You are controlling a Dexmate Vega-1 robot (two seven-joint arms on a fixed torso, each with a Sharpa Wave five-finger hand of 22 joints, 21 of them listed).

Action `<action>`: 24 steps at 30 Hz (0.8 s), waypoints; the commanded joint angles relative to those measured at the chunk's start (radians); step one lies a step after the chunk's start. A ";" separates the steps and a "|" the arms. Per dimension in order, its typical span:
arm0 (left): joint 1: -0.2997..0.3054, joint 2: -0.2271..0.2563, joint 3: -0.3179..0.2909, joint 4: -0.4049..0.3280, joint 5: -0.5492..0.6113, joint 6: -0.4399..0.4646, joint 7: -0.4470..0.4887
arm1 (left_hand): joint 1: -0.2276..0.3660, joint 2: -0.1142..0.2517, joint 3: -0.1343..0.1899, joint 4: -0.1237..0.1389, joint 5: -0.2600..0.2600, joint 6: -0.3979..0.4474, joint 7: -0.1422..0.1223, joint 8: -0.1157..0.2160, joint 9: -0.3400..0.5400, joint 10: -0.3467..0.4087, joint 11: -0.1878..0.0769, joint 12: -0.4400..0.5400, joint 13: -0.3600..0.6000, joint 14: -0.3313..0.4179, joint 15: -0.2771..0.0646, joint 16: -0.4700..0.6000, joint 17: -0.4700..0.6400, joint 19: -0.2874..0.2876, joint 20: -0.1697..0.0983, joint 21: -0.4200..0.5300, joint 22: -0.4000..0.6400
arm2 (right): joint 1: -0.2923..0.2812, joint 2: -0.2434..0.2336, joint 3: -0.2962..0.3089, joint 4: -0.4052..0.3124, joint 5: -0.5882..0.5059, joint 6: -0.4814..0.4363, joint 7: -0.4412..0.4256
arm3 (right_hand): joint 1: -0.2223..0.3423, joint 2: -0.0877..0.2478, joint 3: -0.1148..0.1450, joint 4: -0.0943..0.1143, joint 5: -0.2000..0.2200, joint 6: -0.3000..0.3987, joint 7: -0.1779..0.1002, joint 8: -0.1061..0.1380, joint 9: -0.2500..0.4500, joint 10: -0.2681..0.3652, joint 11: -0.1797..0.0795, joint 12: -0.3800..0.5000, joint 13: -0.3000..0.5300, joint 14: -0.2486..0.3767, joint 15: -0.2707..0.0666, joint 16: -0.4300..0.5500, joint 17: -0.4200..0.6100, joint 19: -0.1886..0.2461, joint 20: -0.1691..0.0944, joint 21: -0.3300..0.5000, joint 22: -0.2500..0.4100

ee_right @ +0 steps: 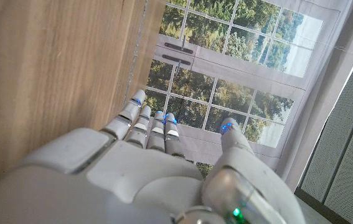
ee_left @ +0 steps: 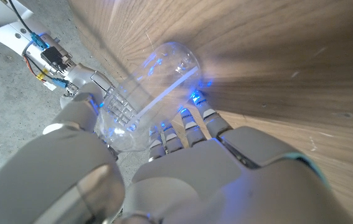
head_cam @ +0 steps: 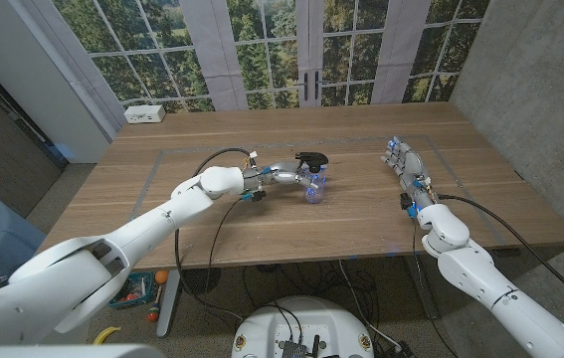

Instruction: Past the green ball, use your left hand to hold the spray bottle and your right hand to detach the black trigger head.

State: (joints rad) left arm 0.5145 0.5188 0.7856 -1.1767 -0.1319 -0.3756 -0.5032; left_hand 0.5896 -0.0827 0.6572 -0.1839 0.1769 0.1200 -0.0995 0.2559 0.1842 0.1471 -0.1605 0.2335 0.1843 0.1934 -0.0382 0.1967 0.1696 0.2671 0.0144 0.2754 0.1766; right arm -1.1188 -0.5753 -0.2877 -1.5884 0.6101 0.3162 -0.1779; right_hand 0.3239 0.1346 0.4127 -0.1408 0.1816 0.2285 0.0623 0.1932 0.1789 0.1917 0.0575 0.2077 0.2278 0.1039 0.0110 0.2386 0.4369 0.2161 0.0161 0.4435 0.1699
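The wooden table [head_cam: 291, 214] is a long plank top with visible grain and a faint rectangular outline marked across its middle. A clear spray bottle [head_cam: 314, 186] with a black trigger head [head_cam: 311, 159] sits near the centre. A small white box [head_cam: 144, 113] lies at the far left corner.

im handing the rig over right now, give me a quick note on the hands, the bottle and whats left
Left hand: around the clear bottle at mid-table; the left wrist view shows fingers against it.
Right hand: open, holding nothing, apart from the bottle on the table's right side.
Trigger head: black, still on the bottle.
Green ball: I can't find one in these views.
Done: left hand is at the bottle.
Left: bring the right hand over and take off the trigger head.
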 commanded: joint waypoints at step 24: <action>0.016 -0.039 -0.007 -0.037 0.015 0.096 0.179 | 0.353 0.294 -0.005 0.098 0.021 0.528 0.065 0.290 0.197 0.752 -0.028 0.398 0.358 0.583 -0.193 0.252 0.253 0.228 -0.047 0.127 0.070 | 0.032 0.004 -0.005 0.036 -0.003 0.000 0.016 | -0.008 0.006 -0.007 0.003 0.004 0.002 0.000 0.001 0.006 0.015 -0.002 0.009 0.001 0.016 0.007 0.008 0.001 0.016 0.008 -0.009 0.005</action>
State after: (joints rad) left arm 0.5213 0.4638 0.7889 -1.1540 -0.1691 -0.2800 -0.4221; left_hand 0.7288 -0.0105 0.5897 -0.1499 0.1889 0.5471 0.0719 0.5343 0.3527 0.6973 0.0195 0.5674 0.4317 0.7476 -0.0665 0.4348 0.3842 0.4851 -0.0290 0.3772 0.2325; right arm -1.0920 -0.5711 -0.2905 -1.5530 0.6184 0.3120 -0.1592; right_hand 0.3186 0.1398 0.4085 -0.1364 0.1816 0.2284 0.0623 0.1932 0.1842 0.1985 0.0534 0.2077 0.2279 0.1109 0.0179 0.2386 0.4356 0.2232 0.0233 0.4359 0.1698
